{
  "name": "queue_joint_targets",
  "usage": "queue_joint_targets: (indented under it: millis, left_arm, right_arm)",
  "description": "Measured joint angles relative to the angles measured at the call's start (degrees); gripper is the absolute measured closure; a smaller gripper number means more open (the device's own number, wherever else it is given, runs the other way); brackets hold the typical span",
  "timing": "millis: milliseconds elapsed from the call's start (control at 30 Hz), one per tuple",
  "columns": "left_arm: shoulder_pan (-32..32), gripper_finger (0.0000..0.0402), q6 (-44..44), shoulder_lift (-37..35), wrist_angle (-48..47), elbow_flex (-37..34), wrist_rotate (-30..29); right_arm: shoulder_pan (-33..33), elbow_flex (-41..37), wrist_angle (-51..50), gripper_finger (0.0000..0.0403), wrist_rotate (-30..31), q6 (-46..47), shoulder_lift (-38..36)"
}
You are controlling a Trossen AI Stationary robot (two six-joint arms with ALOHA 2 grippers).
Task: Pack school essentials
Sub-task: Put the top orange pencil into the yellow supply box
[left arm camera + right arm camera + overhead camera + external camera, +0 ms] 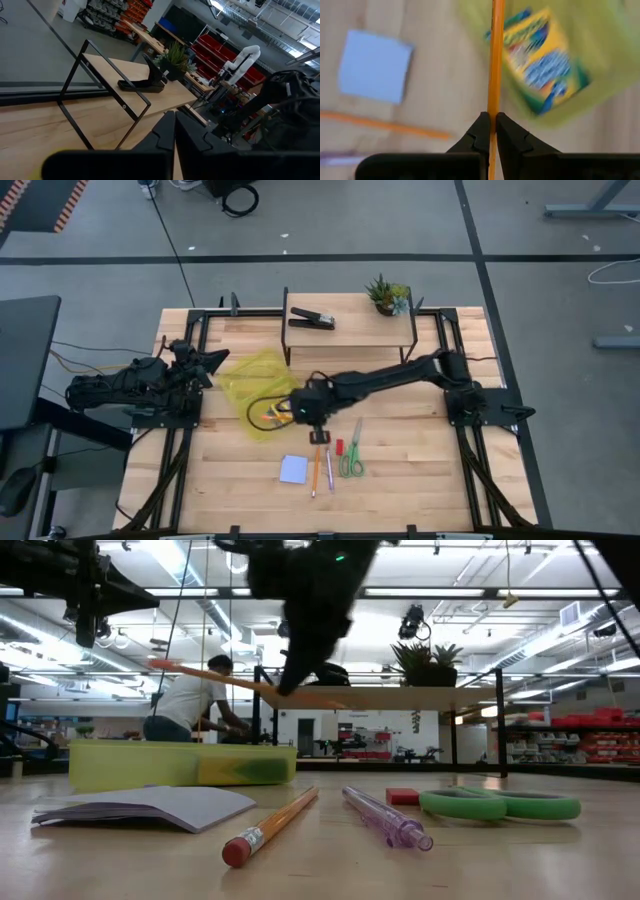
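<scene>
- Two arms work at the table. The left gripper (212, 361) waits at the left edge with its fingers pressed together, holding nothing.
- One yellow-green pouch (262, 388) lies next, with one crayon box (543, 60) inside.
- One orange pencil (494, 75) is pinched tight in the right gripper (314, 420), just beside the pouch.
- One blue notepad (293, 469), one more pencil (316, 470), one pink pen (329, 470), one red eraser (339, 447) and one pair of green scissors (352, 455) lie on the table near that gripper.
</scene>
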Motion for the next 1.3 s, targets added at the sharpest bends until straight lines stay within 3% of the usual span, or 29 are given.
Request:
queue_joint_targets:
  millis: [233,433,733,900,1300]
  left_arm:
    - [0.00,0.0382,-0.53,0.00,0.04,0.00,0.00]
    - [0.00,0.0375,-1.55,0.00,0.22,0.00,0.00]
    - [0.00,0.0382,-1.86,0.00,0.15,0.00,0.00]
    - [0.00,0.0381,-1.97,0.00,0.13,0.00,0.00]
    - [0.00,0.0378,-1.99,0.00,0.13,0.00,0.00]
  right_arm:
    - [-3.07,15.20,-5.04,0.0377,-0.68,-12.23,9.08]
    - [-3.80,21.62,-6.32,0.0377,-0.66,-22.80,14.35]
    - [-4.16,21.98,0.22,0.0377,1.22,-38.09,15.50]
    - [-6.04,21.76,3.90,0.0377,-4.59,-43.27,15.50]
    - [-9.33,16.00,13.36,0.0377,-8.69,-42.47,15.40]
